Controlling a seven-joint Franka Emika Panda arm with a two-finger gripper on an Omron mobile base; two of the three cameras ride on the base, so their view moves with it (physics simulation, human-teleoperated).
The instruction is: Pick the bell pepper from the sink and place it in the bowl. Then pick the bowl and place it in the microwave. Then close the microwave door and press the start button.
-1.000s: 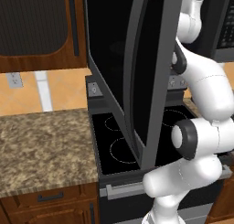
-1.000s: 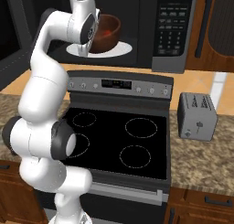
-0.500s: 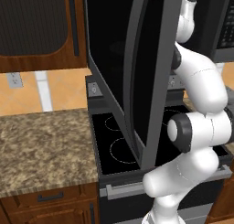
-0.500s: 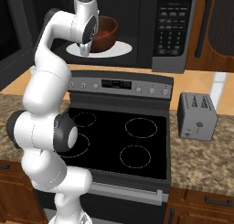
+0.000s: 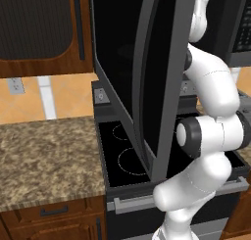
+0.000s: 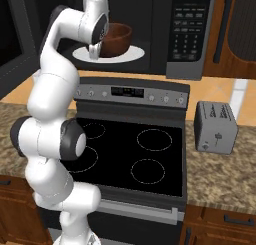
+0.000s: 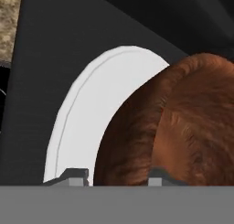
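Note:
The dark reddish-brown bowl (image 6: 118, 40) stands on the white turntable (image 6: 136, 54) inside the open microwave (image 6: 192, 34). My gripper (image 6: 94, 51) reaches in at the bowl's left rim. In the hand view the bowl (image 7: 183, 122) is very close, over the turntable (image 7: 87, 109). There my gripper (image 7: 117, 176) is open, one tip on either side of the bowl's wall. The microwave door (image 5: 147, 77) hangs wide open on the left. Neither the bell pepper nor the sink can be seen.
A black stovetop (image 6: 135, 154) lies below the microwave, with a grey toaster (image 6: 215, 126) on the granite counter to its right. More granite counter (image 5: 44, 156) lies left of the stove. The open door (image 6: 12, 44) juts out beside my arm.
The bowl has sunk slightly onto the turntable. My fingers have parted from its rim. The arm's elbow has shifted a little.

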